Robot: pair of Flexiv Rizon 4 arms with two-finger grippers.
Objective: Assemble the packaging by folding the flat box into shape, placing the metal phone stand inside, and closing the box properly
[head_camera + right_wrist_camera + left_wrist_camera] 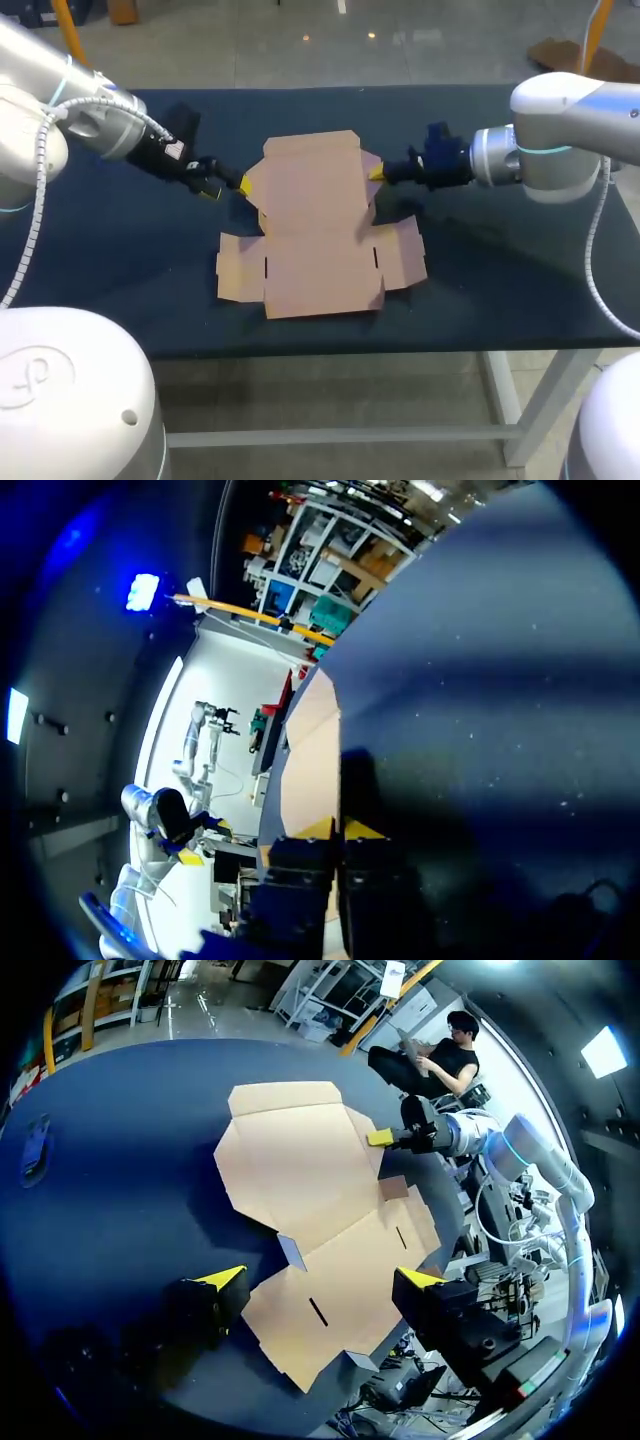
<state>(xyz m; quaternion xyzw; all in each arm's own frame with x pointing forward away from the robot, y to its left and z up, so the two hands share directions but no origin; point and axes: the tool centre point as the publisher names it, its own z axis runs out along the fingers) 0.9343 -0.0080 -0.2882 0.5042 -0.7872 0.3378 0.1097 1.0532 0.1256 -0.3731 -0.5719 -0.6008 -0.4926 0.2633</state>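
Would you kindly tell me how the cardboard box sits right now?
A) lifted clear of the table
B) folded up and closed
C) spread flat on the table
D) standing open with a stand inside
C: the cardboard box lies spread out on the table as one open sheet.

Counted: one flat cardboard box (315, 225), with two slits (266, 267) cut in it. One table (120, 290). Two arms: left arm (90, 110) at 9 o'clock, right arm (560, 130) at 3 o'clock. Two grippers: left gripper (229, 188), right gripper (377, 172). One small bluish item (35, 1145), kind unclear.
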